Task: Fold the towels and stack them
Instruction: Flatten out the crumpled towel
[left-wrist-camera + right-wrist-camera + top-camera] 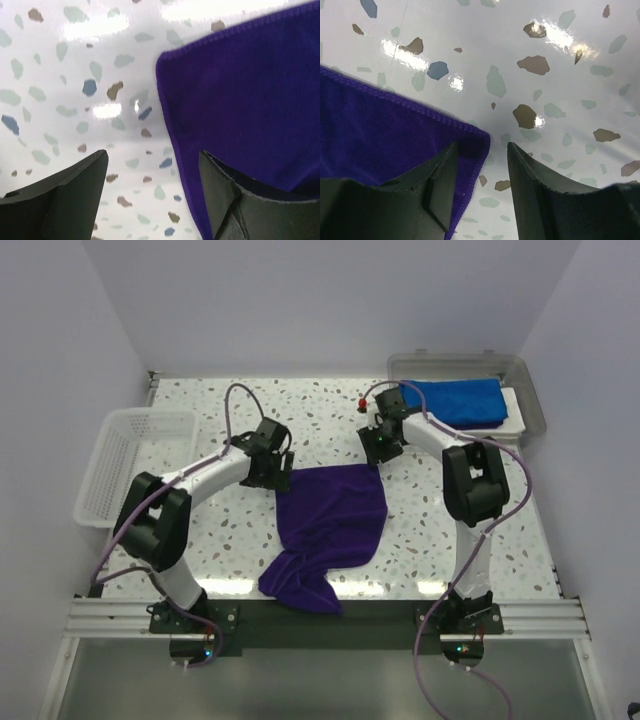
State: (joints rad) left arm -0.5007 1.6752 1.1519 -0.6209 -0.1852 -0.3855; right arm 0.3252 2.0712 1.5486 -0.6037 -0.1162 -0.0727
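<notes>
Left gripper [278,474] [152,160] sits low at the far left corner of a purple towel [335,525] [250,100], its jaws spread wide. One jaw is over the cloth's edge, the other over bare speckled tabletop [250,410]. Right gripper [381,452] [482,150] sits at the towel's far right corner [380,135], jaws parted more narrowly, with the stitched corner lying between them, not pinched. The purple towel lies mid-tabletop, its far half flat and its near end rumpled at the near edge. A folded blue towel [455,400] rests in a clear bin [450,362] at the far right. A white basket [120,455] stands at the left edge.
</notes>
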